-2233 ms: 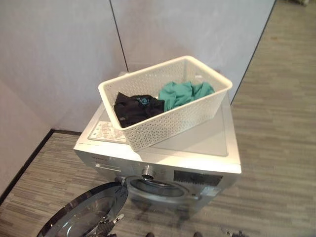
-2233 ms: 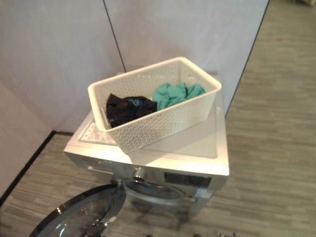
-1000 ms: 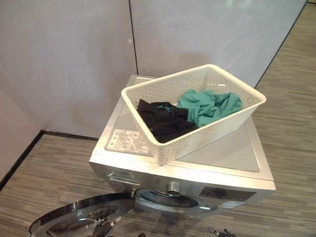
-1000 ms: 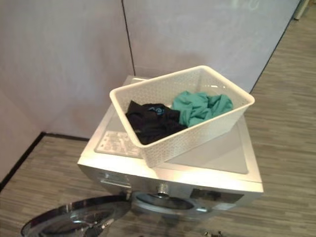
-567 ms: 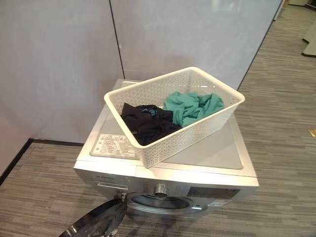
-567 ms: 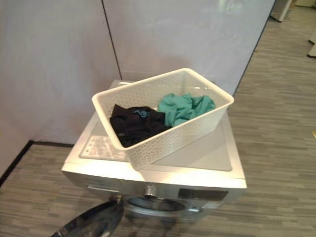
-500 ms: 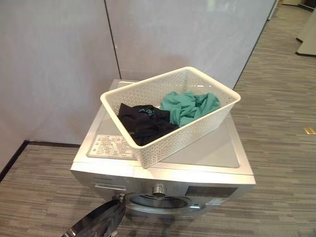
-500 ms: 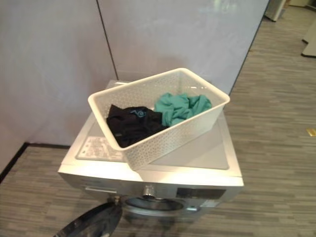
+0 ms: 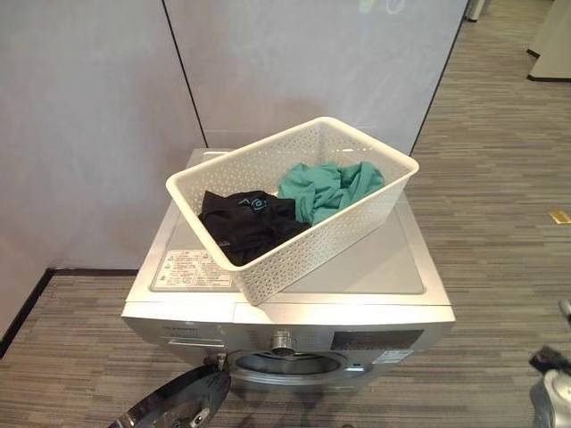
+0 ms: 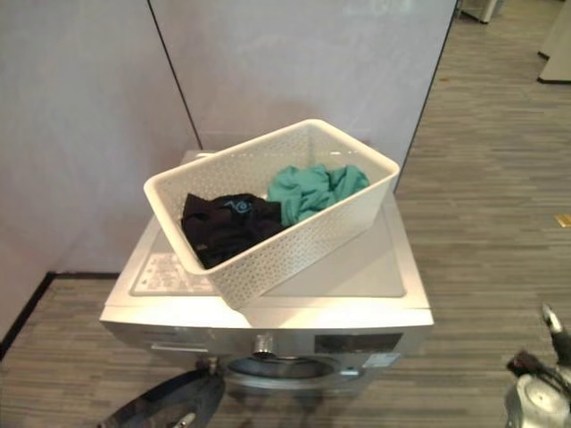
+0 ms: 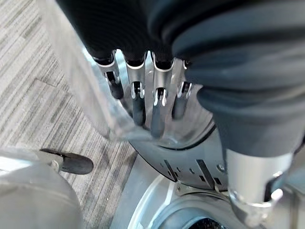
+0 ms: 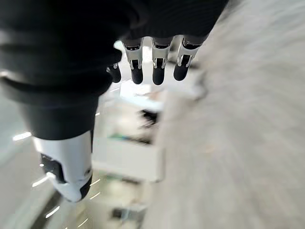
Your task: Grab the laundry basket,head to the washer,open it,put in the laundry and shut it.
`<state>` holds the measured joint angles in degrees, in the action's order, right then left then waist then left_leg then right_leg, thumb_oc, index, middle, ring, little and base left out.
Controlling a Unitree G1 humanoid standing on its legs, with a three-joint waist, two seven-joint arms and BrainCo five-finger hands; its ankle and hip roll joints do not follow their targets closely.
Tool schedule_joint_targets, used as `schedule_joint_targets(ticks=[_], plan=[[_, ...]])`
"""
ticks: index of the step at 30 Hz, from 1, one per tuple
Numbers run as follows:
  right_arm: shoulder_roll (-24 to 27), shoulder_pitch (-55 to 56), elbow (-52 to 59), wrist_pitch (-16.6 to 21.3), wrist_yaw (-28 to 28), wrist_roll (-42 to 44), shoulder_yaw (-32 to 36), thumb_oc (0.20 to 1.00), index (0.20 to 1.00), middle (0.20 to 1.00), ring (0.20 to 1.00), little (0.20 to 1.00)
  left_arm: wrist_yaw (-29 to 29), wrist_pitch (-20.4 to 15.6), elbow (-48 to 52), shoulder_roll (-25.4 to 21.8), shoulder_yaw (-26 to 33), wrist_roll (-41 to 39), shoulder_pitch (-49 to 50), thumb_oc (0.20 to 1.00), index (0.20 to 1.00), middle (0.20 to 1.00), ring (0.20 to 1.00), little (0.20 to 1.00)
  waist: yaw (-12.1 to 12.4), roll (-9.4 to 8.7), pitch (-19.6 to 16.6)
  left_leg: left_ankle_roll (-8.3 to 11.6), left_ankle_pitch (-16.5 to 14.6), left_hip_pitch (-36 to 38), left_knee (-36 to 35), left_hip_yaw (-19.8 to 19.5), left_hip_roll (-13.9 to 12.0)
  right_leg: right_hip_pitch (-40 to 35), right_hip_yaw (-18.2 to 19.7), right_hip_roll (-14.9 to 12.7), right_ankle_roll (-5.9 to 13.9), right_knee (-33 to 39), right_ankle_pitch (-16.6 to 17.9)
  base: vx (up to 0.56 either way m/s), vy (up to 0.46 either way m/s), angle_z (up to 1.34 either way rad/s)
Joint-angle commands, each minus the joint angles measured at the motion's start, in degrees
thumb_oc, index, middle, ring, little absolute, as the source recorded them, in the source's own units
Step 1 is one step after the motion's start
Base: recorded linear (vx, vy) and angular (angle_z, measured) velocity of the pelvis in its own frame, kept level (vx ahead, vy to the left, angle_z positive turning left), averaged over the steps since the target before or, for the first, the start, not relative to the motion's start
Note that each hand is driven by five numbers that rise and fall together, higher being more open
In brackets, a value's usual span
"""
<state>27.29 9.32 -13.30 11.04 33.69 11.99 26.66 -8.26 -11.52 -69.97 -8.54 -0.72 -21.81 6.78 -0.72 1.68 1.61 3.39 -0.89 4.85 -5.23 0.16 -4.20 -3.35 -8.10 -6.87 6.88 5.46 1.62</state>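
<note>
We see the white perforated laundry basket (image 9: 294, 201) sitting askew on top of the silver washer (image 9: 375, 267), one corner close to the front edge. Inside it lie 2 garments: a black one (image 9: 243, 221) toward the near-left end and a teal one (image 9: 326, 185) toward the far-right end, touching each other. The washer's round door (image 9: 178, 406) hangs open at the lower left, glass facing up. Our left hand (image 11: 143, 93) holds its fingers (image 11: 159, 107) straight, tips against the door's glass. Our right hand (image 12: 152, 62) shows relaxed, straight fingers gripping nothing, and it appears low at the right edge (image 10: 544, 374). Grey plank flooring (image 9: 500, 178) surrounds the machine.
</note>
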Motion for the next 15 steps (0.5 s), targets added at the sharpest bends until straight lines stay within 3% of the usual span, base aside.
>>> schedule_joint_targets(ticks=[1, 4, 8, 12, 15], plan=[[3.7, -4.1, 10.8, 2.9, 0.4, -8.1, 1.7, 1.000, 1.000, 1.000, 1.000, 1.000, -1.0, -1.1, -3.5, -3.2, 1.9, 2.4, -4.9, 1.000, 1.000, 1.000, 1.000, 1.000, 1.2, -3.73, -0.1, -0.46, -2.2, -1.1, 0.2, -3.3, -1.0, -1.1, 1.6, -3.4, 2.76, -0.8, -1.0, 0.00, 0.000, 0.00], [7.0, -8.1, 20.3, 3.4, -2.5, -11.0, 0.0, 1.000, 1.000, 1.000, 1.000, 1.000, -0.9, -1.2, -2.6, -3.7, 1.6, 2.8, -5.0, 1.000, 1.000, 1.000, 1.000, 1.000, 1.9, -4.08, -0.1, -0.51, -2.1, -1.1, 0.2, -3.6, -0.9, -1.3, 1.4, -3.4, 2.71, -0.8, -1.0, 0.00, 0.000, 0.00], [16.9, -20.4, 27.6, 2.7, -9.8, -10.5, -8.0, 1.000, 1.000, 1.000, 1.000, 1.000, 0.0, -0.8, -1.7, -4.9, 0.2, 3.9, -4.4, 1.000, 1.000, 1.000, 1.000, 1.000, 3.8, -5.23, -0.4, -0.35, -1.8, -1.4, 0.2, -4.1, -0.9, -1.5, 0.7, -3.5, 2.69, -1.0, -0.9, -0.01, -0.003, 0.06], [22.7, -33.7, 23.4, 0.7, -12.2, -10.6, -18.1, 1.000, 1.000, 1.000, 1.000, 1.000, 0.3, -0.5, -2.0, -5.0, -0.4, 3.9, -4.2, 1.000, 1.000, 1.000, 1.000, 1.000, 4.9, -5.95, -0.4, -0.33, -1.7, -1.4, 0.2, -4.4, -0.8, -1.6, 0.4, -3.5, 2.67, -0.9, -0.8, -0.01, -0.004, 0.04], [28.1, -56.3, 11.7, -3.5, -17.4, -8.2, -35.3, 1.000, 1.000, 1.000, 1.000, 1.000, 0.6, -0.5, -2.1, -5.5, -1.6, 1.0, -4.1, 1.000, 1.000, 1.000, 1.000, 1.000, 6.4, -7.60, -0.1, -0.17, -1.3, -1.6, 0.2, -4.7, -0.9, -1.7, 0.2, -3.4, 2.41, -1.1, -0.8, -0.01, -0.002, -0.01]])
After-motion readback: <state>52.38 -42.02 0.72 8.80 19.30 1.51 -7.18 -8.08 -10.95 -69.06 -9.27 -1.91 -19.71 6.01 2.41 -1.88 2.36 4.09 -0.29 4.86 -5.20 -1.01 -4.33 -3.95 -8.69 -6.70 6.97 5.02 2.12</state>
